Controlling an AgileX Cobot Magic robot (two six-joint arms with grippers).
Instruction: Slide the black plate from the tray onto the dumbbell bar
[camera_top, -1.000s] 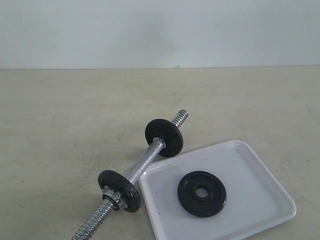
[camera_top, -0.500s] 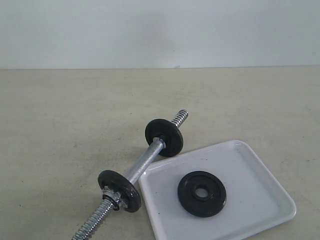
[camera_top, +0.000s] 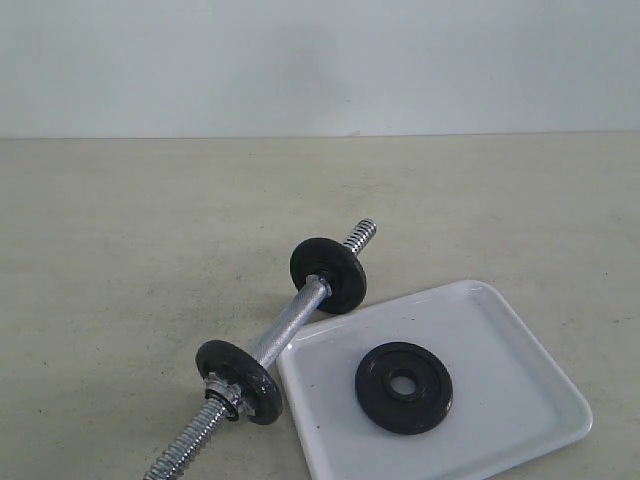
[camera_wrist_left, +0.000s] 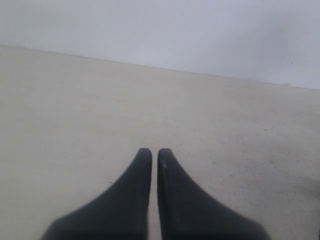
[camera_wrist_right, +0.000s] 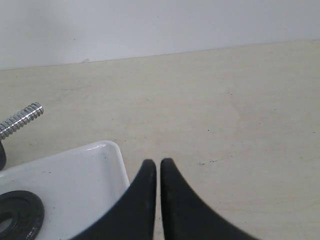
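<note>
Round black iron plate (camera_top: 403, 387) lies in smooth white plastic tray (camera_top: 500, 335).
Left pincer (camera_wrist_left: 154, 153), right pincer (camera_wrist_right: 158, 164): tips squeezed together, empty.

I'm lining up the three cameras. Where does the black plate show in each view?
Exterior view: the black plate lies flat in the tray, lower right of the picture.
Left wrist view: not in it; only the table and the shut left claw.
Right wrist view: the black plate is cut off by the frame edge, inside the tray.
Shared landmark (exterior, right wrist): the threaded end of the dumbbell bar.
</note>
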